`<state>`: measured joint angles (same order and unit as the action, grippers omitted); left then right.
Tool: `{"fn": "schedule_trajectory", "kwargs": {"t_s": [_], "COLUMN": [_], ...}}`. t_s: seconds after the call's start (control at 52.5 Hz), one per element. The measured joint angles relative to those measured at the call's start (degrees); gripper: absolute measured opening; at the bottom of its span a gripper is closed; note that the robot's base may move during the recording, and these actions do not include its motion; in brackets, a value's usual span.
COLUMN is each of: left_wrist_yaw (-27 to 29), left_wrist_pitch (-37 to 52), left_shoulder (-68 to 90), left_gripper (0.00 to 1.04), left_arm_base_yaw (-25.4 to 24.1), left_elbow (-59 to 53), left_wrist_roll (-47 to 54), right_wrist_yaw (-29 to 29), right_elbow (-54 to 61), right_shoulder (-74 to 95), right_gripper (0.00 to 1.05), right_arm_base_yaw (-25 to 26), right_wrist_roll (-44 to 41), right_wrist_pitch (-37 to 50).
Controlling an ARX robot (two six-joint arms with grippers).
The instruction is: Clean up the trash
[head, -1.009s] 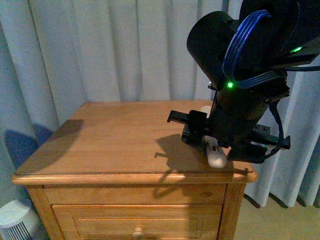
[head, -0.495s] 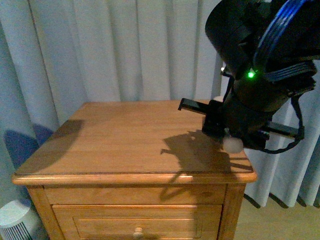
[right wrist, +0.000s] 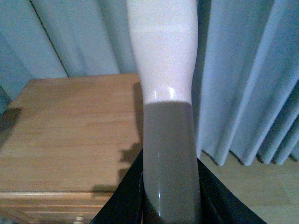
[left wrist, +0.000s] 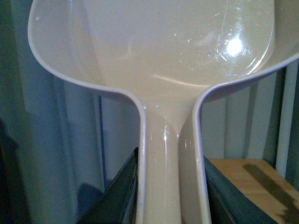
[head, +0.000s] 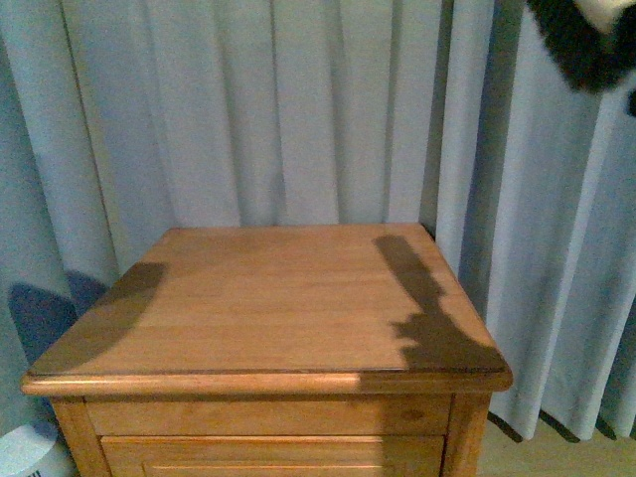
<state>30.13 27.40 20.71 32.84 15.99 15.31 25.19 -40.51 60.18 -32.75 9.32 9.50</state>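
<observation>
The beige dustpan (left wrist: 159, 51) fills the left wrist view, and its scoop looks empty. My left gripper (left wrist: 170, 186) is shut on the dustpan's handle. My right gripper (right wrist: 170, 196) is shut on the white-and-grey brush handle (right wrist: 163, 70), held high above the right edge of the wooden nightstand (right wrist: 70, 126). In the front view only a dark blurred bit with a white patch (head: 586, 35) shows in the top right corner. The trash wad is not in view in any frame. The nightstand top (head: 288, 298) shows nothing on it.
Pale curtains (head: 268, 109) hang right behind and beside the nightstand. A drawer front (head: 268, 452) shows under its top. Light floor (right wrist: 247, 191) lies to its right. A white round object (head: 25, 452) sits low at the left.
My right arm with the brush has risen from the nightstand's front right corner up and to the right, almost out of the front view. Only its shadow remains on the wood.
</observation>
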Motion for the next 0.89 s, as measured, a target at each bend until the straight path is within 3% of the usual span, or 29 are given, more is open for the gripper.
{"fn": "schedule_trajectory", "kwargs": {"t_s": [0.133, 0.305, 0.895], "left_wrist_yaw": [-0.04, -0.04, -0.39], "left_wrist_pitch": [0.0, 0.0, 0.0], "left_shoulder": [0.0, 0.0, 0.26], "left_gripper": [0.28, 0.28, 0.28], "left_arm_base_yaw": [0.0, 0.0, 0.0], "left_elbow": [0.0, 0.0, -0.02], "left_wrist_roll": [0.0, 0.0, 0.0], "right_wrist_yaw": [4.5, 7.15, 8.94], "right_elbow": [9.2, 13.29, 15.37], "right_shoulder": [-16.39, -24.06, -26.73], "right_gripper": [0.2, 0.2, 0.2], "right_arm_base_yaw": [-0.63, 0.39, 2.14], "right_wrist_roll": [-7.61, -13.31, -15.65], "right_wrist_pitch": [2.45, 7.26, 7.78]}}
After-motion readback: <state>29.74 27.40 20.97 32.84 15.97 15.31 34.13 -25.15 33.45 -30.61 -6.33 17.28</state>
